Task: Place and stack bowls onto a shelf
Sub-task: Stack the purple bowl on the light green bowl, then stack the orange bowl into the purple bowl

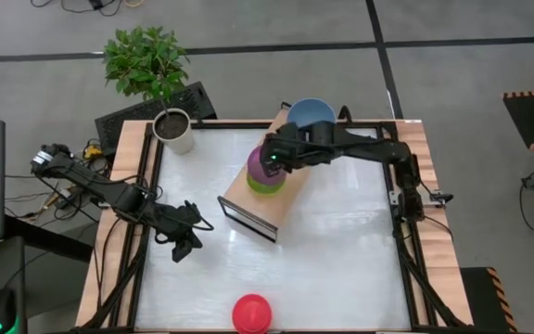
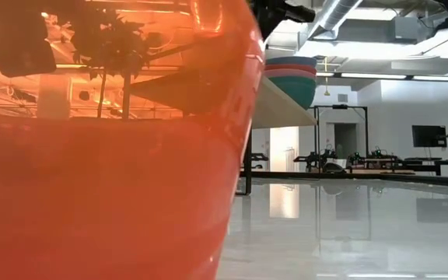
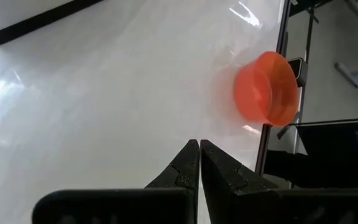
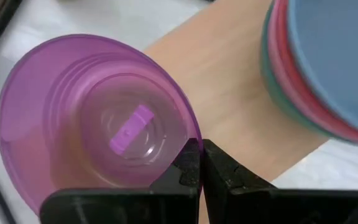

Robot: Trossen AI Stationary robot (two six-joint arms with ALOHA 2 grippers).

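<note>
The light-wood shelf (image 1: 260,209) stands slantwise mid-table. On its far end sits a stack of large bowls, blue on top (image 1: 311,113) (image 4: 331,50), teal lowest (image 2: 292,87). At its middle a purple bowl (image 1: 263,165) (image 4: 92,118) is held just over a green one (image 1: 267,187). My right gripper (image 1: 273,160) (image 4: 200,148) is shut at the purple bowl's rim. A red bowl (image 1: 251,314) (image 3: 266,87) stands upright by the table's near edge. My left gripper (image 1: 189,238) (image 3: 199,146) is shut over the table's left half, touching nothing. My right gripper has the purple bowl by its rim (image 4: 190,134), one finger inside the bowl and one outside, coming from above. The bowl is held upright, not yet nested on the green bowl under it on the shelf board (image 4: 229,87).
A white pot with soil (image 1: 174,130) stands at the table's far left corner, a leafy plant (image 1: 145,60) in it. The red bowl fills most of the low view (image 2: 99,179). Open table lies right of the shelf and between the shelf and the red bowl.
</note>
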